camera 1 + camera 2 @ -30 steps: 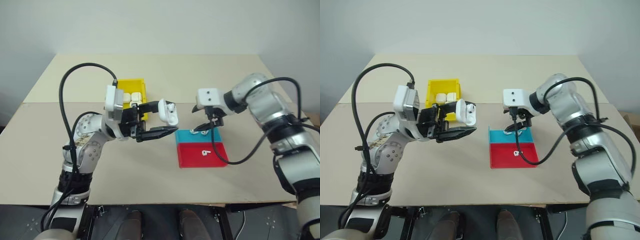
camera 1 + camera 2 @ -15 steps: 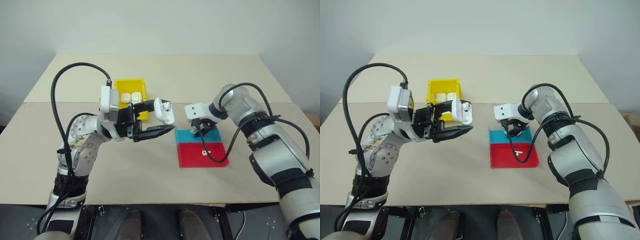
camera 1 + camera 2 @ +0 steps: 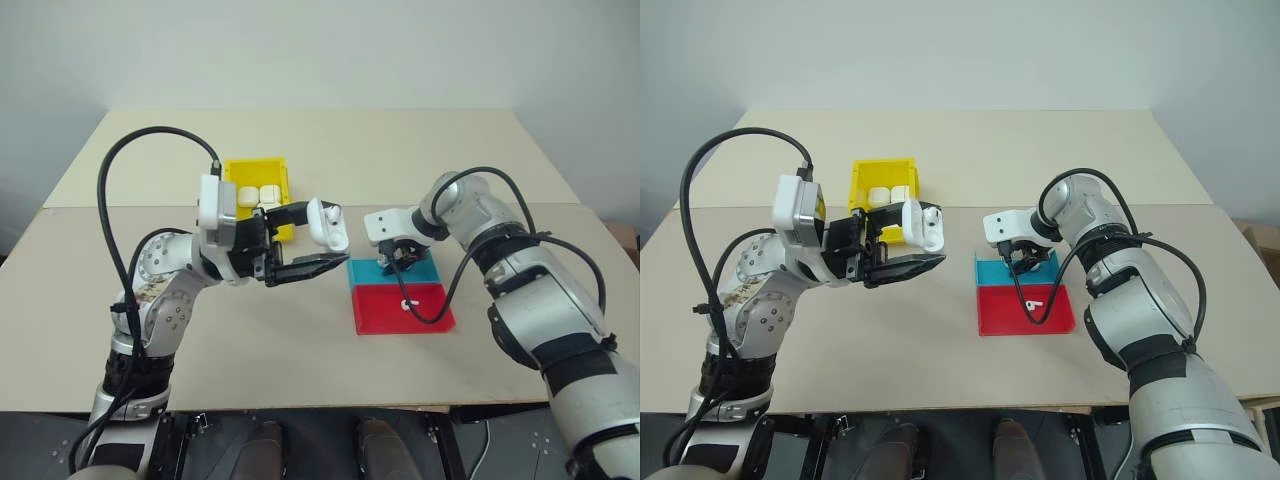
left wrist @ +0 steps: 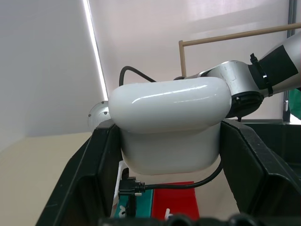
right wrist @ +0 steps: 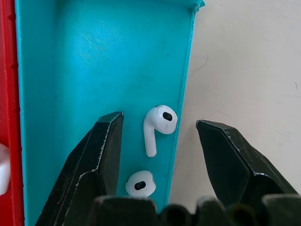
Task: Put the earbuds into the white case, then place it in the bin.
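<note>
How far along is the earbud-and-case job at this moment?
Done: left gripper holds the white case up. In hand: open right gripper straddles an earbud in the blue tray. Left: load earbuds, put case in the yellow bin.

Left hand point(image 3: 318, 243) clamped, right hand point(image 5: 157, 136) spread.

Beige table point(image 3: 300, 340) with yellow bin point(image 3: 262, 172), blue tray point(image 3: 362, 272), red tray point(image 3: 385, 312).

White case point(image 4: 169, 125) mid-air, lid open; 2 earbuds point(image 5: 159, 125) in blue tray; yellow bin point(image 3: 262, 186) w/ cases.
</note>
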Robot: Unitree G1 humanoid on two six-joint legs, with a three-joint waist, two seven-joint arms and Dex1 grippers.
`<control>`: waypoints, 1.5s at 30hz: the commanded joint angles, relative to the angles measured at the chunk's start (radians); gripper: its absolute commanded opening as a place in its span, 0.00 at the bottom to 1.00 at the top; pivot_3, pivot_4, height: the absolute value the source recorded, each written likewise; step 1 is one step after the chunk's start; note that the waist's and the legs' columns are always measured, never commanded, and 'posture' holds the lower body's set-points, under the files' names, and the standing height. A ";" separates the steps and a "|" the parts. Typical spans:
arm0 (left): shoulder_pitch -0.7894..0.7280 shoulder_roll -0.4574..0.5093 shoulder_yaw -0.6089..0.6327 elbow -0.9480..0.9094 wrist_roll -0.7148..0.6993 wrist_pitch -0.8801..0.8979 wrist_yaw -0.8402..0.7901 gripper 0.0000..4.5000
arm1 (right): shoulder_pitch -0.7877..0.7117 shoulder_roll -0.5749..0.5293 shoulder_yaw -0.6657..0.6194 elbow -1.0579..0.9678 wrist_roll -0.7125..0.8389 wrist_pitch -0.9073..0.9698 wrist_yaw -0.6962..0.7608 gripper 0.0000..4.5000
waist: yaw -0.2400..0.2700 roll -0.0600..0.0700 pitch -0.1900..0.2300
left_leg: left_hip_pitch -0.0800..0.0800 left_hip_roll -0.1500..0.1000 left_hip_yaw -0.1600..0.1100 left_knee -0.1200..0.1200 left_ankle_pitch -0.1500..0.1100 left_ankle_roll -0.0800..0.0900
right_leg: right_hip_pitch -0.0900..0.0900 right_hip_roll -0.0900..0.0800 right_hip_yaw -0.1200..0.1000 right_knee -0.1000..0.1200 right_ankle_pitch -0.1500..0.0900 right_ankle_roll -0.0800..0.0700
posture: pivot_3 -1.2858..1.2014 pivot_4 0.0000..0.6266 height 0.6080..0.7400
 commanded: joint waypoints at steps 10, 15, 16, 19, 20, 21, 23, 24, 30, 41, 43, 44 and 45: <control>-0.007 0.007 0.012 -0.044 -0.019 -0.008 0.013 0.63 | 0.002 0.002 -0.029 0.008 -0.018 -0.030 0.014 0.13 | 0.000 0.000 0.000 | 0.000 0.000 0.000 0.000 0.000 0.000 | 0.000 0.000 0.000 0.000 0.000 0.000 | 0.52 0.24 1.00; -0.010 0.009 0.014 -0.038 -0.022 -0.006 0.010 0.63 | 0.013 -0.014 -0.083 -0.012 0.020 0.028 0.036 0.13 | 0.000 0.000 0.000 | 0.000 0.000 0.000 0.000 0.000 0.000 | 0.000 0.000 0.000 0.000 0.000 0.000 | 0.52 0.24 1.00; -0.011 0.009 0.014 -0.037 -0.023 -0.006 0.009 0.63 | 0.012 -0.022 -0.107 -0.023 0.040 0.050 0.053 0.13 | 0.000 0.000 0.000 | 0.000 0.000 0.000 0.000 0.000 0.000 | 0.000 0.000 0.000 0.000 0.000 0.000 | 0.52 0.24 1.00; -0.014 0.010 0.015 -0.030 -0.030 -0.004 0.000 0.63 | 0.007 -0.054 -0.196 -0.083 0.121 0.145 0.089 0.13 | 0.001 0.000 0.000 | 0.000 0.000 0.000 0.000 0.000 0.000 | 0.000 0.000 0.000 0.000 0.000 0.000 | 0.52 0.24 1.00; -0.018 0.010 0.014 -0.026 -0.033 -0.003 -0.005 0.63 | 0.011 -0.068 -0.240 -0.120 0.163 0.200 0.098 0.13 | 0.002 0.000 0.000 | 0.000 0.000 0.000 0.000 0.000 0.000 | 0.000 0.000 0.000 0.000 0.000 0.000 | 0.52 0.24 1.00; -0.021 0.011 0.013 -0.021 -0.036 -0.004 -0.010 0.63 | 0.024 -0.083 -0.281 -0.166 0.203 0.253 0.110 0.13 | 0.003 0.000 0.000 | -0.001 0.000 0.000 0.000 0.000 0.000 | 0.000 0.000 0.000 0.001 0.000 0.000 | 0.52 0.24 1.00; -0.032 0.005 0.009 -0.008 -0.038 -0.006 -0.016 0.63 | 0.084 -0.119 -0.394 -0.311 0.314 0.392 0.109 0.13 | 0.007 0.000 0.000 | -0.001 0.000 0.000 0.000 0.000 0.000 | 0.000 0.000 0.000 0.000 0.000 0.000 | 0.52 0.24 1.00; -0.035 0.002 0.008 -0.003 -0.039 -0.008 -0.017 0.63 | 0.120 -0.133 -0.442 -0.388 0.363 0.456 0.101 0.13 | 0.009 0.000 0.000 | -0.001 0.000 -0.001 -0.001 0.000 0.000 | 0.001 0.000 -0.001 0.000 0.000 0.000 | 0.52 0.24 1.00; -0.047 -0.002 -0.006 0.035 -0.038 0.003 -0.040 0.63 | 0.377 -0.156 -0.847 -0.983 0.856 0.984 -0.014 0.13 | 0.031 0.001 0.000 | -0.003 0.000 -0.002 0.000 0.000 0.000 | 0.001 -0.001 -0.002 0.000 0.000 0.000 | 0.52 0.24 1.00; -0.131 -0.051 -0.053 0.128 -0.022 0.041 -0.057 0.63 | 0.562 -0.007 -1.020 -1.653 1.430 1.374 -0.571 0.13 | 0.023 0.001 0.000 | 0.000 0.000 -0.002 0.001 0.000 0.000 | 0.002 0.001 0.000 0.000 0.000 0.000 | 0.52 0.24 1.00; -0.141 -0.052 -0.058 0.132 -0.023 0.057 -0.050 0.63 | 0.580 -0.002 -0.996 -1.677 1.465 1.359 -0.624 0.13 | 0.025 0.001 0.000 | -0.001 0.000 -0.002 0.001 0.000 0.000 | 0.001 0.001 -0.001 -0.001 0.000 0.001 | 0.52 0.24 1.00; -0.145 -0.053 -0.062 0.130 -0.019 0.066 -0.042 0.63 | 0.583 0.002 -0.979 -1.677 1.471 1.345 -0.647 0.13 | 0.026 0.001 0.000 | -0.001 -0.001 -0.001 0.001 0.000 0.000 | 0.002 0.000 -0.001 -0.001 0.000 0.001 | 0.52 0.24 1.00; -0.147 -0.056 -0.065 0.130 -0.015 0.069 -0.037 0.63 | 0.584 0.004 -0.963 -1.674 1.476 1.333 -0.666 0.13 | 0.026 0.001 0.000 | -0.002 -0.001 -0.001 0.001 0.000 0.000 | 0.001 0.000 -0.001 -0.001 0.000 0.001 | 0.52 0.24 1.00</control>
